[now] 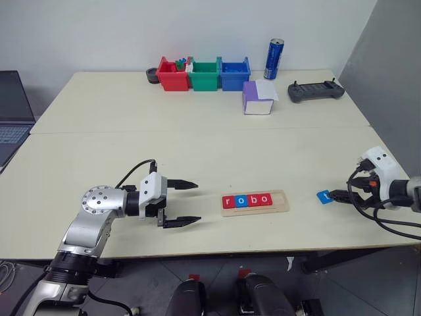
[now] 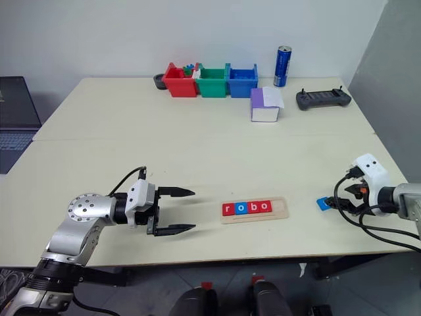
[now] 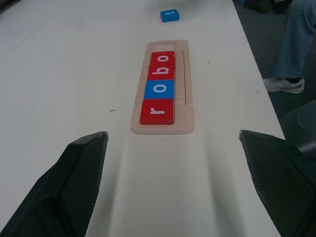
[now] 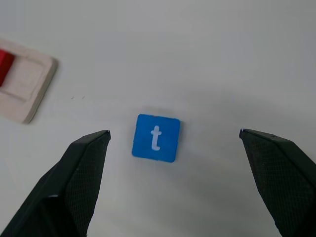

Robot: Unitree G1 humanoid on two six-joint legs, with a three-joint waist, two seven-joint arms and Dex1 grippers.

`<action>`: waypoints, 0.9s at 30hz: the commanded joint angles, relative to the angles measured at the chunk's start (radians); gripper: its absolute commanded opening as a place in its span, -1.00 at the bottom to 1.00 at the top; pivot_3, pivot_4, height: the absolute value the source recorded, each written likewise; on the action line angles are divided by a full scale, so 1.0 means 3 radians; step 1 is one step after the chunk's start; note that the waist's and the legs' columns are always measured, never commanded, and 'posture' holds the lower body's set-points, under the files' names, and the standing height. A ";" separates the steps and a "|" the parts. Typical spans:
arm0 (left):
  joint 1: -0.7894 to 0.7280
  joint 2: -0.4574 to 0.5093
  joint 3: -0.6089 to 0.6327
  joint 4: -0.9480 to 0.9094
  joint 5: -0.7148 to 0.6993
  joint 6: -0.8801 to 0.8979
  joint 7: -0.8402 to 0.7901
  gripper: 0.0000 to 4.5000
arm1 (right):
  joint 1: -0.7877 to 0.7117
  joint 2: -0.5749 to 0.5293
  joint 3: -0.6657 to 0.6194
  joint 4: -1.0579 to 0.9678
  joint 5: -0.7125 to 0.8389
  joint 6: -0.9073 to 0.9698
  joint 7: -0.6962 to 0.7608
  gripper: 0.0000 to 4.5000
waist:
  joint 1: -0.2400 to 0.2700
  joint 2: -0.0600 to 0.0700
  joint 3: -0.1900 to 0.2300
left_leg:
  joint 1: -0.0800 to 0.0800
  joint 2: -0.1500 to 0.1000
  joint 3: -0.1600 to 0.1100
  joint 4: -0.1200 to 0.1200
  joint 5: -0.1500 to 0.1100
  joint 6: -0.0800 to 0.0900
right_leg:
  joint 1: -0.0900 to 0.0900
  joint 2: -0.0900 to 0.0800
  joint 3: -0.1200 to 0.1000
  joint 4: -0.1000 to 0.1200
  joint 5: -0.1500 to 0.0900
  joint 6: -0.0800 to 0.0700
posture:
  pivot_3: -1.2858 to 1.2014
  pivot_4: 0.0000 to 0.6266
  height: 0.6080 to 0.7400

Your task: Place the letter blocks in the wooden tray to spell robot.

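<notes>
Tile "t" (image 4: pixel 156 138) is lying flat nr table's right edge – light, stiff, thin – right gripper (image 4: pixel 173 143) hanging spread over it, needing opposite-edge pinch.

Bins (image 1: pixel 204 74), can (image 1: pixel 273 59), box (image 1: pixel 258 99), controller (image 1: pixel 316 91)

The pale wooden tray (image 1: pixel 281 203) lay flat near the table's near edge. In it 4 tiles sat in a row, red r (image 1: pixel 228 202), blue o (image 1: pixel 241 201), red b (image 1: pixel 252 199), red o (image 1: pixel 264 199), leaving its right end bare. The blue t tile (image 4: pixel 156 138) lay flat on the table, to the tray's right and apart from it.
</notes>
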 commanded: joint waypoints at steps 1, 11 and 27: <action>-0.0070 -0.0029 -0.0017 -0.0001 0.0006 -0.0070 -0.0016 1.00 | -0.0072 0.0108 -0.0056 -0.0102 0.0018 0.0151 -0.0264 0.98 | 0.0001 0.0000 0.0000 | 0.0000 0.0000 0.0000 0.0000 0.0000 0.0000 | 0.0000 0.0000 0.0000 -0.0001 0.0000 0.0000 | 0.03 -0.52 1.00; -0.0067 -0.0012 -0.0018 0.0011 0.0005 -0.0091 -0.0023 1.00 | -0.0095 0.0389 0.0086 -0.0136 0.0014 0.0305 -0.0642 0.98 | -0.0004 0.0000 0.0000 | -0.0002 0.0000 0.0000 -0.0001 0.0000 0.0000 | -0.0001 0.0000 0.0000 -0.0001 0.0000 0.0000 | 0.03 -0.52 1.00; -0.0165 -0.0026 -0.0043 0.0137 0.0020 -0.0141 -0.0056 1.00 | -0.0284 0.0787 -0.0063 -0.0099 -0.0108 0.0982 -0.1360 -0.35 | -0.0007 -0.0014 -0.0009 | 0.0000 0.0001 0.0000 -0.0001 0.0000 0.0001 | 0.0000 0.0001 0.0000 -0.0001 0.0001 0.0002 | 0.03 -0.52 1.00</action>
